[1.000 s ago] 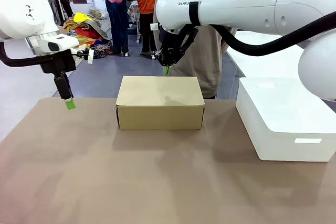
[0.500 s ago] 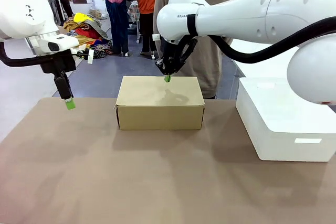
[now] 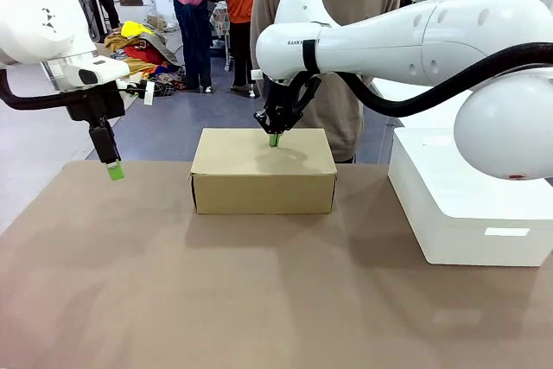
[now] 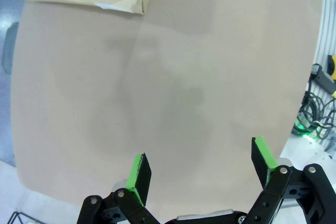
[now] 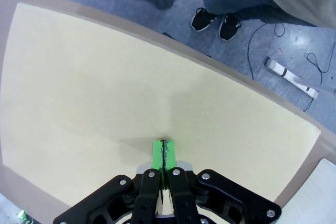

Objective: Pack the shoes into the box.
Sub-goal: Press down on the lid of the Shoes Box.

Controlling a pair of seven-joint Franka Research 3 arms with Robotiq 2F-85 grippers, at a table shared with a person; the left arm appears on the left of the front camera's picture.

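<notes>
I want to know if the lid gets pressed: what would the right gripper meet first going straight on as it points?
The right gripper, shut, would likely meet the closed lid of the box just ahead.

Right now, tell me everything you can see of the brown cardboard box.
The brown cardboard box is a plain, shallow rectangular carton with a flat lid, closed, nothing of its inside showing. It sits flat on the tan table, toward the far edge and in front of the person, left of the larger white box and apart from it. The right tool, fingers shut together, presses its green tips onto the lid near the far edge, casting a small shadow there.
</notes>
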